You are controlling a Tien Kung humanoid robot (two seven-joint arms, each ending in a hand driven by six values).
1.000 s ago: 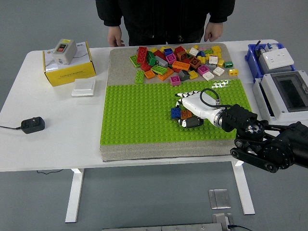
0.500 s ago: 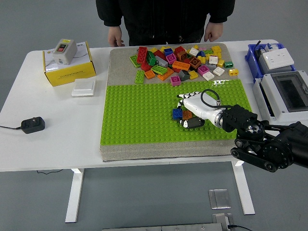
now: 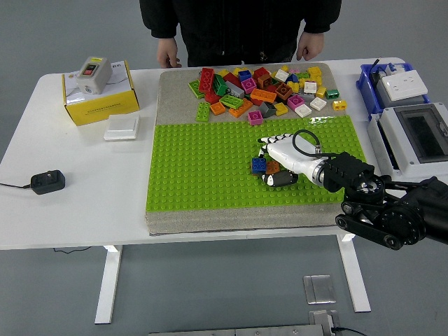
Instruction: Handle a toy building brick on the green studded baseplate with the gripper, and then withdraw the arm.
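At the near right corner of the white worktop (image 3: 77, 210), the right arm (image 3: 392, 210) reaches in over the edge, its black joints leading to a white right hand (image 3: 280, 159) that lies low on the green studded baseplate (image 3: 203, 168). The fingers (image 3: 266, 143) are curled down round a small cluster of bricks: a blue brick (image 3: 259, 165) shows at the hand's left side, touching it, with an orange-brown brick (image 3: 273, 166) just beside it under the palm. Whether the fingers actually clamp the blue brick or only rest against it cannot be told from this view.

The baseplate covers the near part of a grey mat (image 3: 175, 87) in the worktop's middle. On the bare far part of the mat, near the far edge, lies a loose heap of bricks (image 3: 259, 87) in red, green, orange, yellow, pink, white and blue.

Toward the left edge a black power adapter (image 3: 47, 182) lies with its cable running off. Farther back on the left, a white flat switch plate (image 3: 122, 127) sits beside a yellow box (image 3: 100, 98), on top of which rests a grey switch unit (image 3: 91, 72).

At the right edge stands a grey enclosure with a clear lid (image 3: 413, 136); behind it a blue bin (image 3: 392, 84) holds a white socket plate (image 3: 404, 84).

At the far edge a person in black stands, one hand (image 3: 168, 52) and the other hand (image 3: 309, 47) hanging just above the worktop's rim.
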